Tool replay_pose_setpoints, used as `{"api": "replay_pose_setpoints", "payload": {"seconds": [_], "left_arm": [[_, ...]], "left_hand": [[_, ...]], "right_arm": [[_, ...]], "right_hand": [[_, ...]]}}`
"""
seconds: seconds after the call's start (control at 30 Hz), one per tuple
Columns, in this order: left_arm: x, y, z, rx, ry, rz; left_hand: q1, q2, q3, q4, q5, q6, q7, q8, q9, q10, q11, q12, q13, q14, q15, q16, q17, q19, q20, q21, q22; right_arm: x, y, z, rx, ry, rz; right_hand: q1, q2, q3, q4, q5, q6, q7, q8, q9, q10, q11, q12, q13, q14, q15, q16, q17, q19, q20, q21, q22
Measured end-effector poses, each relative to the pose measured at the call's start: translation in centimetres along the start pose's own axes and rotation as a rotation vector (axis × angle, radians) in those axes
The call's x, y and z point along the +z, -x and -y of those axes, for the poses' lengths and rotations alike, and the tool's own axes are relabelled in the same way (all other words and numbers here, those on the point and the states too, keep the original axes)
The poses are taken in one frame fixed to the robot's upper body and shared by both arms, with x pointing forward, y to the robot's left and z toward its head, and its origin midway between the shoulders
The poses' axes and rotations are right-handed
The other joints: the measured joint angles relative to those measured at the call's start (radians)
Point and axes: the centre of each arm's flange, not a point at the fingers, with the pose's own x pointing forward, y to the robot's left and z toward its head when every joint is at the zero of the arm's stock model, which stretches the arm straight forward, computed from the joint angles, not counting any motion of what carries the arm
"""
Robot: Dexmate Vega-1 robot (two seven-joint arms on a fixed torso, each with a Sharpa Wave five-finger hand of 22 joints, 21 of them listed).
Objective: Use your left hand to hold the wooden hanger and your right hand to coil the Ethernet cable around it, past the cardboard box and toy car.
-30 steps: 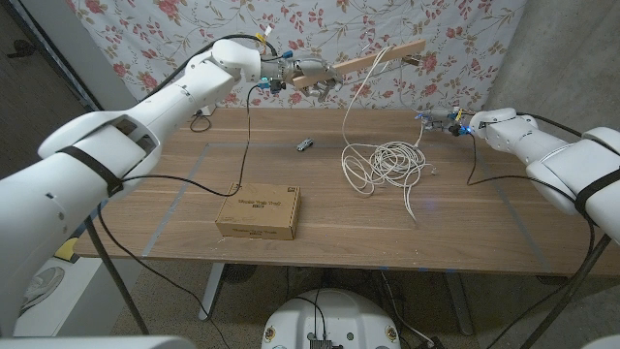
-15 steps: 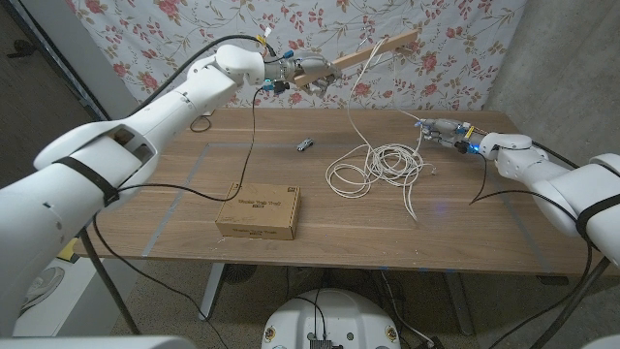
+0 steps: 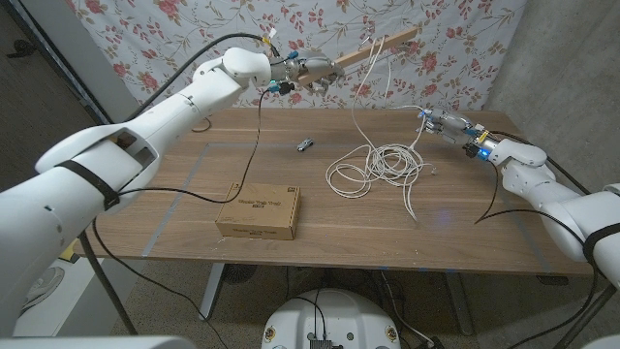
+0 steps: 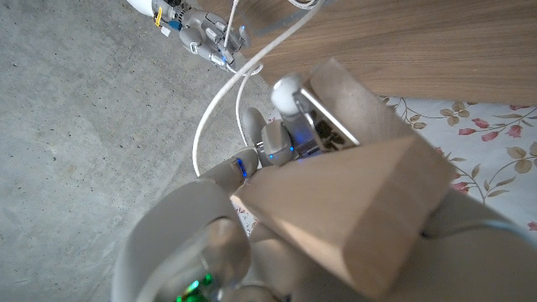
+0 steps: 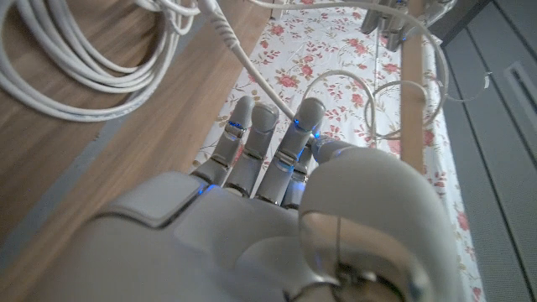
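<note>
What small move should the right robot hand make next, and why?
Probably carry the Ethernet cable strand in its fingers up toward the wooden hanger. The right robot hand holds the cable at its fingertips, while the left robot hand holds the wooden hanger raised, cable draped over it.

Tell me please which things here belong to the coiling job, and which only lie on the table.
For the job:
- long pale wooden hanger, gripped by left hand
- white Ethernet cable, hanging from the hanger, rest heaped on the table
- right hand, at the cable

Lying about:
- flat brown cardboard box
- small dark toy car
- wooden table
</note>
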Motion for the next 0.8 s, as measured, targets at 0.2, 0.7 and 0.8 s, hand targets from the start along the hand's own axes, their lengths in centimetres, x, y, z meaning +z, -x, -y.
{"api": "replay_pose_setpoints", "payload": {"seconds": [0.2,0.7,0.8], "left_arm": [[0.3,-0.4,0.1,-0.006,-0.009,-0.002],[-0.2,-1.2,1.1,-0.039,-0.017,-0.041],[-0.2,-1.3,1.3,-0.047,-0.018,-0.045]], "left_hand": [[0.0,0.0,0.0,0.0,0.0,0.002,0.0,0.0,0.0,0.0,0.0,0.0,0.0,0.0,0.0,0.0,-0.002,0.0,0.0,0.0,0.0],[0.0,0.0,0.0,0.0,0.0,-0.001,0.003,0.0,0.001,0.001,-0.001,0.0,0.0,0.0,0.0,0.0,-0.004,0.0,0.0,0.0,0.0],[0.0,0.0,0.0,0.0,0.0,-0.001,0.003,0.0,0.002,0.002,-0.002,0.0,0.0,0.0,0.0,0.0,0.0,0.0,0.0,0.0,0.0]], "right_arm": [[1.4,0.2,-0.9,0.074,0.022,0.094],[6.8,-1.5,-2.2,0.185,0.099,0.3],[7.4,-1.8,-2.3,0.197,0.108,0.313]], "right_hand": [[0.0,0.0,0.0,0.0,-0.001,0.001,-0.001,0.0,0.0,0.0,0.0,0.0,0.001,0.0,0.0,0.0,0.0,0.0,0.0,0.0,0.0],[-0.001,-0.002,0.0,0.0,-0.003,0.003,-0.003,0.0,0.0,0.002,-0.003,0.0,-0.005,0.0,0.0,0.0,0.0,0.0,0.0,0.0,0.0],[-0.001,-0.002,0.0,0.0,-0.004,0.003,-0.003,0.003,-0.003,0.002,-0.003,0.0,-0.005,0.004,-0.003,0.0,0.0,0.0,0.0,0.0,0.0]]}}
